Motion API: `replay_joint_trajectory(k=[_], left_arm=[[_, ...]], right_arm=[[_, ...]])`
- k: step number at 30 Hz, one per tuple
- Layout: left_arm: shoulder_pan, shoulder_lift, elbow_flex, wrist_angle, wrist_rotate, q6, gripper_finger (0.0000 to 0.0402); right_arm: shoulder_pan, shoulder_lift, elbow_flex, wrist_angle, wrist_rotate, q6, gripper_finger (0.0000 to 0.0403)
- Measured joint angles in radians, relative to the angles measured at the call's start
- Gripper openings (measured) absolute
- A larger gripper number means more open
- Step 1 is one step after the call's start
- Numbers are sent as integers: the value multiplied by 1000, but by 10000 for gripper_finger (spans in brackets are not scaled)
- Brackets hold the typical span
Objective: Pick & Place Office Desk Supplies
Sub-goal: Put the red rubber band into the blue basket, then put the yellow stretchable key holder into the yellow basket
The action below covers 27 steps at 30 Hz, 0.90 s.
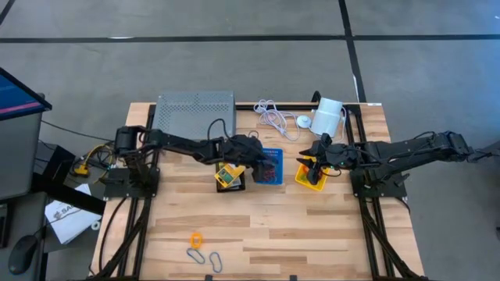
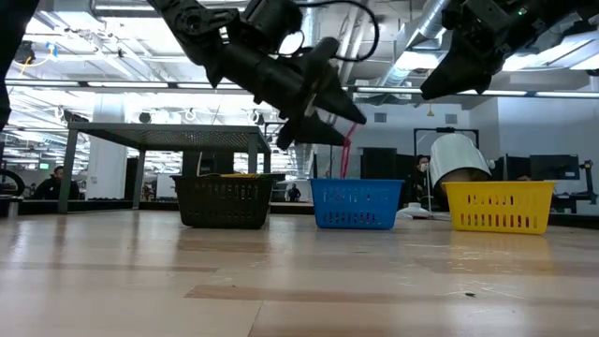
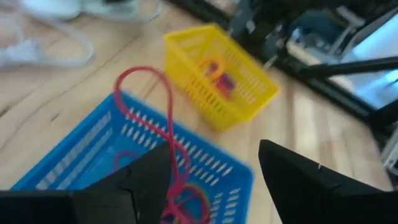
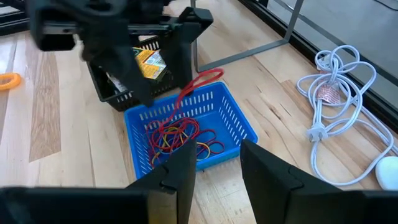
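A: Start from the red loop. Where is it?

B: It hangs long-axis vertical, directly under the left hand, with its lower end reaching down into the blue bin. More loops of mixed colours already lie tangled on that bin's floor.

A: State of the left hand?

B: Its fingers stand apart, released or releasing. The loop runs along the inner face of one finger, so I cannot tell whether it is free or snagged. In my judgement the coming move turns on that: the loop lies straight below the hand, so a plain upward withdrawal should leave it in the bin, unless it clings.

A: And the right hand?

B: It hovers over the yellow bin, well apart from the blue one. The fingers show a narrow gap with nothing visible between them. The left arm is the nearer one to the loop.

A: Other bins?

B: The black bin, just beside the blue one on the desk, holds a yellow card packet.

A: What differs between views?

B: The low view gives the loop's vertical hang. The right wrist view shows the bin's contents. Only the high view shows all the stray loops near the desk's front edge, still to be collected
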Motion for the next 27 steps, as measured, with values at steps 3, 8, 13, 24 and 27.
replay_joint_trajectory(k=[3, 8, 13, 24, 27], left_arm=[[3, 0, 0, -82, 16, 6, 233], [-24, 0, 5, -93, 6, 198, 238], [-73, 0, 55, -196, -103, 457, 230], [-122, 0, 93, -316, -291, 682, 220], [-119, -6, 95, -316, -283, 607, 221]], right_arm=[[1, 0, 0, -5, 0, 0, 120], [1, 0, 0, -14, 0, 0, 120], [1, 0, 0, -14, 0, 1, 120], [1, 0, 0, -14, -1, 26, 120], [1, 0, 0, -15, -1, 26, 120]])
